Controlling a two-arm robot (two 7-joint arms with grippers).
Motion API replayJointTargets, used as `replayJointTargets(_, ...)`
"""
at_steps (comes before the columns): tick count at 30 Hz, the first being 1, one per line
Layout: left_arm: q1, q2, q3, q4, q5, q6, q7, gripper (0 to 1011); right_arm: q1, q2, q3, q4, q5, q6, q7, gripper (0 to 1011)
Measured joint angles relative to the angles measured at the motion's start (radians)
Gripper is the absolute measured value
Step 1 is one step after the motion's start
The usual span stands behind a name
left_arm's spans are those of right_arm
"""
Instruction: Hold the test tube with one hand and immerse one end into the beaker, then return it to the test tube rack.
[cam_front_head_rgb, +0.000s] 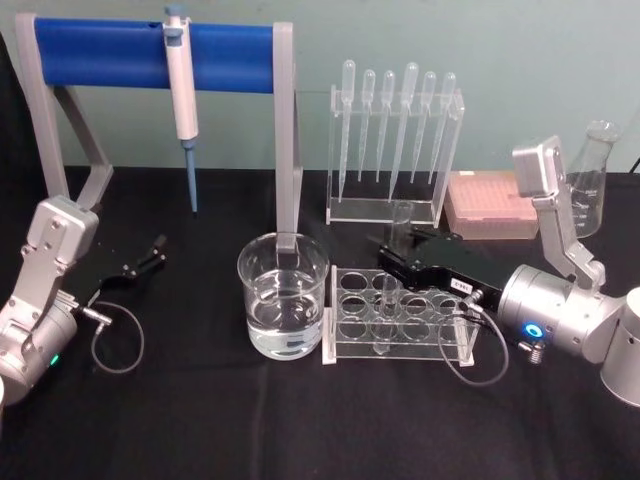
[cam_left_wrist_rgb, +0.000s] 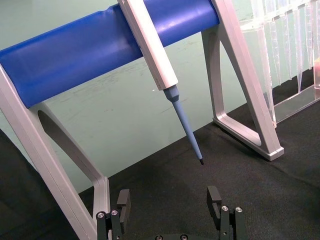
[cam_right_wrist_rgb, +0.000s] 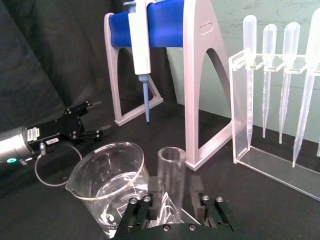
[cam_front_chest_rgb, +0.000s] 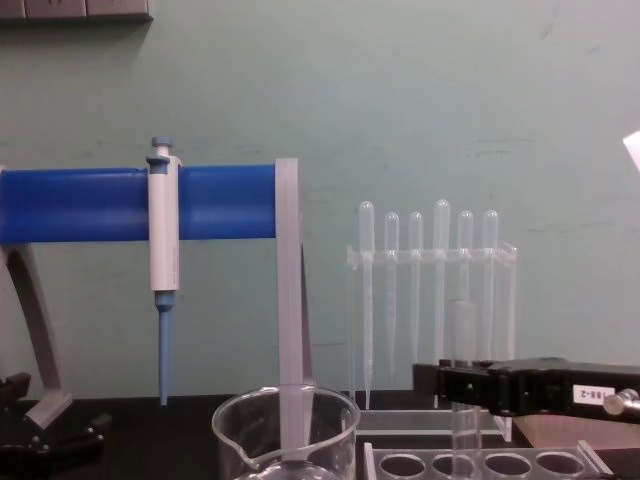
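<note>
**A:** Where is the long, clear glass test tube with the rounded bottom (cam_front_head_rgb: 401, 222)?

**B:** It is standing upright in the clear acrylic rack (cam_front_head_rgb: 366, 318), in a hole toward the end nearest the beaker. I can't tell exactly which hole. Its open top rises well above the rack.

**A:** And what is taking hold of it?

**B:** The black two-fingered right gripper (cam_front_head_rgb: 393, 252) reaches in level from the right, across the top of the rack. Its fingers are closing on the tube, one on each side, above the rack's upper plate. I'd say the high grip is deliberate, since it leaves the lower end bare for dipping and keeps the fingers clear of the rack.

**A:** Is the beaker close?

**B:** Yes. The wide, clear glass beaker with the pouring spout (cam_front_head_rgb: 283, 295) sits just beside the rack, on the robot's left, partly filled with clear liquid. That makes the carry a short one.

**A:** And the other arm?

**B:** The black left gripper (cam_front_head_rgb: 150, 255) lies low over the black-clothed counter (cam_front_head_rgb: 300, 420), well apart on the far left. Its fingers are spread and hold nothing. It is out of the working path, so it looks parked.

**A:** What does the next move call for?

**B:** Probably a straight lift, so the tube clears its hole before it moves sideways. The danger is glass striking the beaker's rim.
</note>
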Motion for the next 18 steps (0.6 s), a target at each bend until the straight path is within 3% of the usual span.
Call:
replayJointTargets(7,0.000,0.000,0.000,0.000,0.000,0.000,0.000,1000,-0.010,0.009,0.009,-0.011,0.003,0.003,-0.001,233)
replayJointTargets(18,0.000,0.000,0.000,0.000,0.000,0.000,0.000,1000,-0.030,0.025,0.022,-0.062,0.006,-0.008,-0.008,225)
